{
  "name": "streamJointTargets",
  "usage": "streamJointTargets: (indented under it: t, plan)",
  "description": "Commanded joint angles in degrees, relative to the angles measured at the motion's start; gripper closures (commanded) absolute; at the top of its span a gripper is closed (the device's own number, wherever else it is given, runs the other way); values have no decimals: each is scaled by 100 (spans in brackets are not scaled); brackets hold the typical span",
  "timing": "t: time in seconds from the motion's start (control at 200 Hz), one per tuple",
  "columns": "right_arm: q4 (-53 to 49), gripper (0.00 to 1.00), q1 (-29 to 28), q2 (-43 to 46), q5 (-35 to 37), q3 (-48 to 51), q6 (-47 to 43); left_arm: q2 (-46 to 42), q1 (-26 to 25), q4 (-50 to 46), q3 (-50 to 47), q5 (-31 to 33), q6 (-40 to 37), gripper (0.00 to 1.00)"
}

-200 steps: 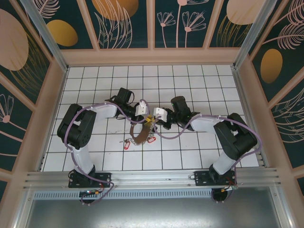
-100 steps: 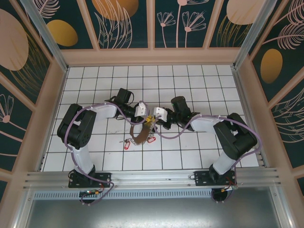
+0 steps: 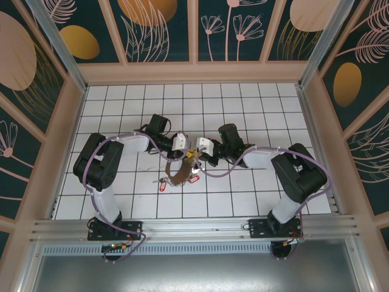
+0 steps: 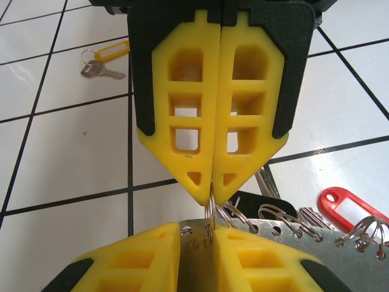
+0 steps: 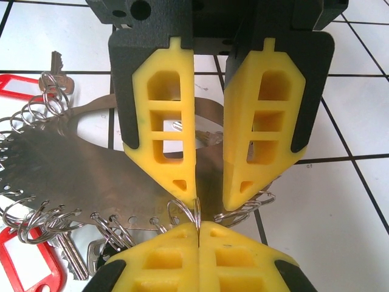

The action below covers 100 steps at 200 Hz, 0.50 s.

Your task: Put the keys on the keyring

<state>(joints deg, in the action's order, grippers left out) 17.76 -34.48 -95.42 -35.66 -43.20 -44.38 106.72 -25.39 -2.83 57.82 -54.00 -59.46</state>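
**Progress: keys (image 4: pixel 100 64) not yet on keyring (image 5: pixel 73 164)**

We are holding the left gripper partly open by the keyring's flat plate. The right gripper (image 5: pixel 199 234) is pinching shut on a split ring (image 4: pixel 210 213) at the rim. The yellow-tagged keys are lying loose on the tiles (image 4: pixel 61 158), well apart. We are judging both fetching and threading as outstanding.

Left arm (image 3: pixel 98 163) and right arm (image 3: pixel 298 176): black joints, white links, purple cables. Yellow lattice fingers (image 4: pixel 134 263) in black holders at six o'clock.
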Motion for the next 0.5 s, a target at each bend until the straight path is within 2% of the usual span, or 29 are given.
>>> streamJointTargets:
  t: [0.0, 0.155, 0.22, 0.28, 0.495]
  plan:
    - [715, 100, -94, -13, -468, -22, 114, -28, -124, 553, -55, -525, 154, 78]
    - [648, 100, -90, -10, -512, -62, 70, -11, -138, 577, -29, -517, 146, 82]
    - [632, 100, -102, -12, -529, -72, 61, 0, -163, 582, -12, -519, 118, 88]
    - [616, 100, -103, -29, -498, -82, 53, 28, -173, 582, 14, -563, 112, 100]
    - [330, 100, -35, 70, -202, -56, -115, -72, -177, 579, -63, -409, 95, 100]
